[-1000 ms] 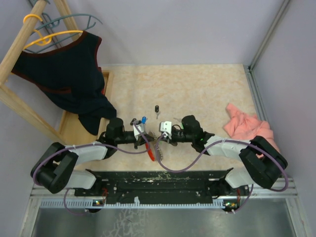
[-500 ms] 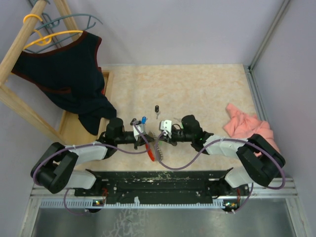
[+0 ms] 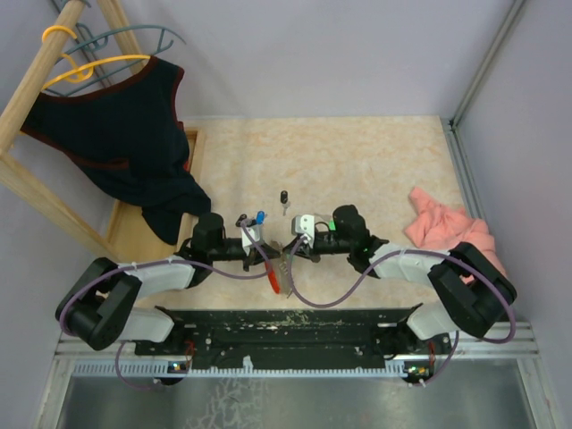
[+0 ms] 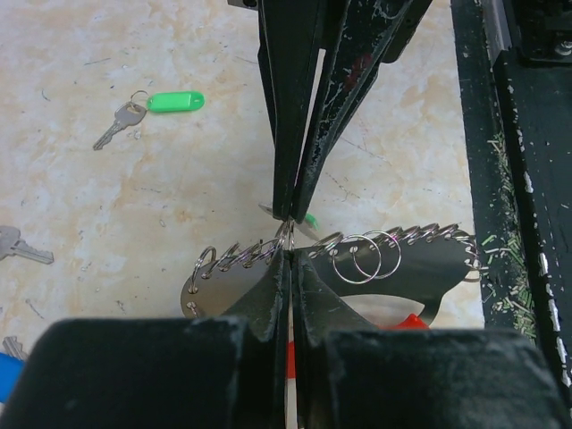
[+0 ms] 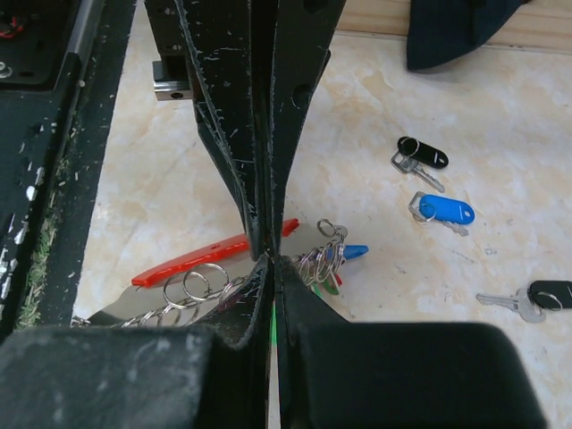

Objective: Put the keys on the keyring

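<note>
Both arms meet tip to tip low over the near middle of the desk (image 3: 357, 161). The left jaws are pressed together, clamped on the grey toothed strip of the keyring (image 4: 384, 268). The right jaws are together as well, w. their tip at the strip's upper edge, among the small split rings (image 4: 357, 259). What they pinch there I cannot tell; it is too small. The keyring's red band (image 5: 192, 259) lies on the side toward the left arm. The keyring is lifted off the desk.

Risks, in my judgement:
- Both tips work on nearly the same spot, so a small move of one arm can knock the other and twist the strip out of the left jaws.
- The split rings are thin and springy. If the right jaws hold one, it can slip out, prob. when pulled sideways.
- A blue head (image 5: 355, 252) shows at the strip's end, maybe a key already on; a hard jerk could shake it.

Around: the wooden rack (image 3: 40, 79) w. a dark garment (image 3: 116, 134) at the left and a pink cloth (image 3: 447, 232) at the right, both well apart, no obstacle. Loose keys lie farther out on the desk: green key (image 4: 170, 102), blue key (image 5: 442, 211), black key (image 5: 420, 154), one more black-headed key (image 5: 545, 293). Nothing blocks them.
</note>
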Robot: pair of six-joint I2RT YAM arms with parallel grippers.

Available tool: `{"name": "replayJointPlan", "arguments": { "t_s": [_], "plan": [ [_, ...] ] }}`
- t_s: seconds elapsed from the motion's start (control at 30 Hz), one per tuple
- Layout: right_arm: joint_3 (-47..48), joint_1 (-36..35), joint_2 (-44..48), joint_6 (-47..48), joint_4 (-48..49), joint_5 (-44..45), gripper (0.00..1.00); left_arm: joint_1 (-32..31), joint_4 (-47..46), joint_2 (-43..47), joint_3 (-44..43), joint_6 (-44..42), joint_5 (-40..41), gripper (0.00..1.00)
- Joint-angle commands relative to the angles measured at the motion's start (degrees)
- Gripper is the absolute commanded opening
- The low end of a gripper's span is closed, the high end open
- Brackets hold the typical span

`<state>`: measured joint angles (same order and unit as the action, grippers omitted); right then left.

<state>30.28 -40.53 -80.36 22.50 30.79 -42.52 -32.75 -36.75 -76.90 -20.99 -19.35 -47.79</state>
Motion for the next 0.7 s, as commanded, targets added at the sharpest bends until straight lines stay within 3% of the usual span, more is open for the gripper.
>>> {"name": "replayJointPlan", "arguments": {
  "t_s": [0.0, 0.33, 0.67],
  "plan": [
    [1.8, 0.8, -0.8, 1.2, 1.6, -4.8, 0.0, -0.3, -0.6, 0.0, -1.8, -0.6, -2.0, 0.02],
    [-2.3, 3.9, 5.9, -1.4, -0.2, -1.8, 0.0, -0.2, -0.8, 0.4, -1.4, -0.8, -0.1, 0.02],
    [-3.7, 3.9, 0.7, -5.7, 9.3, -4.7, 0.0, -0.2, -2.2, 0.6, -0.8, -0.1, -0.6, 0.02]
  ]
}}
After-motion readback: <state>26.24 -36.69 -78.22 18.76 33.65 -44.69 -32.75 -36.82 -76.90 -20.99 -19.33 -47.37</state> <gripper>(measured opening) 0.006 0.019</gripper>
